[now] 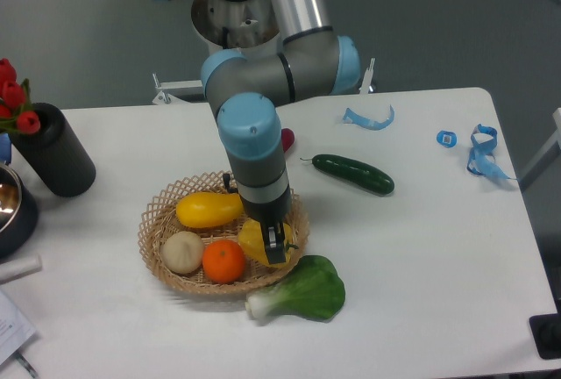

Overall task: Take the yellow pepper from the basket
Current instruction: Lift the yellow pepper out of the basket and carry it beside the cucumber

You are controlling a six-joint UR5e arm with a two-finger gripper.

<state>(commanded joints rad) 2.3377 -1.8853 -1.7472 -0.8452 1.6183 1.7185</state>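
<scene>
**Gripper clamped on the pepper over the basket**

Fixed camera: the two-finger gripper (274, 249) is closed around the blocky yellow-orange bell pepper (255, 241), which sits at the right side of the round tan wicker basket (158, 212). Whether the pepper touches the weave cannot be told. In the basket lie a smooth oval yellow fruit (209, 210), a round orange (223, 261) and a pale round fruit (183, 252). A green leafy vegetable (302, 291) lies just beside the rim.

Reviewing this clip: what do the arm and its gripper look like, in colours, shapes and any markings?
The arm is built of grey cylindrical joint housings with light-blue end caps, joined by a polished silver tube running up out of frame. A small red-and-white sticker sits on the silver base part behind it; its text is unreadable. The gripper is small and dark, with two narrow fingers below a grey wrist. No loose cables show.
</scene>
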